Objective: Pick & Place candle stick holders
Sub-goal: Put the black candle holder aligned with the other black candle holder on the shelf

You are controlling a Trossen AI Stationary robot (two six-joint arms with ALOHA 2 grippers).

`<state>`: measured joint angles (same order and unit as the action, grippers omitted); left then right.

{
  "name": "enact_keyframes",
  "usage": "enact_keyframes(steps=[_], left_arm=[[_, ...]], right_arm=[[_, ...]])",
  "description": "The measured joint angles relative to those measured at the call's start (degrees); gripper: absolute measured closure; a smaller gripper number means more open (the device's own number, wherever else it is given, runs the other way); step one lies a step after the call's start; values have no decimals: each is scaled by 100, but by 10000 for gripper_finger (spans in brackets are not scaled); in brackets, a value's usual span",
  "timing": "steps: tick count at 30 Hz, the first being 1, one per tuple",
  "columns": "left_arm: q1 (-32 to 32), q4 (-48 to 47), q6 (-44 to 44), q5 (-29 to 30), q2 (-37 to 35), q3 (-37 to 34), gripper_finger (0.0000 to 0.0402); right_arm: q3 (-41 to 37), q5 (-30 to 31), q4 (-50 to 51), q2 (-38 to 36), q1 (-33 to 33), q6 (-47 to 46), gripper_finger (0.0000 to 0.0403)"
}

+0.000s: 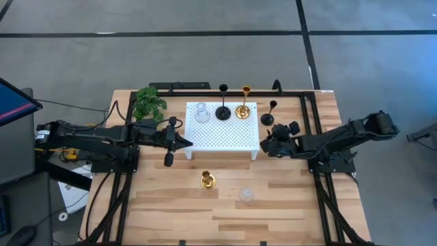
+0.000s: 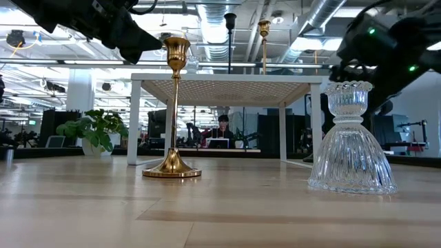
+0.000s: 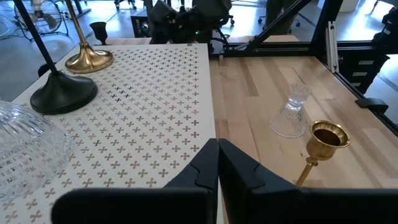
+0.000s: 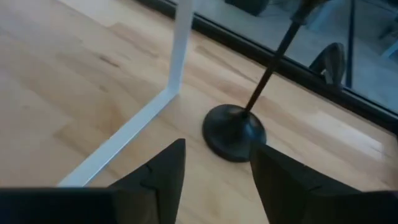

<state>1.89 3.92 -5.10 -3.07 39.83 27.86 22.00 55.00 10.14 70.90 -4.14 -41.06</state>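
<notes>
A white perforated platform (image 1: 225, 137) carries a clear glass holder (image 1: 202, 113), a black holder (image 1: 223, 113) and a gold holder (image 1: 242, 109), each standing on its round base. To the platform's right, another black holder (image 4: 233, 132) stands on the table. My right gripper (image 4: 217, 171) is open just short of its base, near the platform's right leg, and touches nothing. A gold holder (image 1: 207, 180) and a clear glass holder (image 1: 246, 197) stand on the near part of the table. My left gripper (image 3: 217, 165) is shut and empty, level above the platform's left edge.
A green leafy plant (image 1: 149, 102) stands at the far left of the table. The platform's white leg (image 4: 177, 50) is close beside my right gripper. Dark frame rails (image 1: 315, 116) run along the table's sides. A person sits in the room beyond (image 2: 222, 127).
</notes>
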Motion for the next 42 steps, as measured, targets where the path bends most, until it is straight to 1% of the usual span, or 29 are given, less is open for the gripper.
enact_keyframes(steps=[4,8,12,14,18,20,23,27,30,33,39,40,42], left_arm=[[-2,-2,2,0,0,0,392],[-1,-2,2,0,0,0,392],[-1,-2,1,0,0,0,392],[-1,-2,2,0,0,0,392],[0,-2,2,0,0,0,392],[0,-2,2,0,0,0,392],[0,-2,1,0,0,0,392],[0,-2,1,0,0,0,392],[-1,-2,1,0,0,0,392],[-2,-2,0,0,0,0,392],[-1,-2,2,0,0,0,392],[0,-2,2,0,0,0,392],[-1,-2,2,0,0,0,392]], right_arm=[[0,74,-686,254,241,552,255],[0,62,-1310,348,562,1200,265],[0,31,-1402,330,990,1317,262],[0,-118,-1431,330,1194,1426,257],[0,-435,-1871,345,1517,1882,248],[0,-455,-2066,345,1650,2045,246],[0,-473,-2174,345,1844,2156,247],[0,-687,-2197,345,2073,2189,257],[0,-715,-2305,345,2187,2245,274],[0,-718,-2354,345,2258,2351,301],[5,-768,-2398,341,2253,2362,384],[13,-751,-2394,336,2237,2387,391],[11,-722,-2390,336,2180,2452,390]])
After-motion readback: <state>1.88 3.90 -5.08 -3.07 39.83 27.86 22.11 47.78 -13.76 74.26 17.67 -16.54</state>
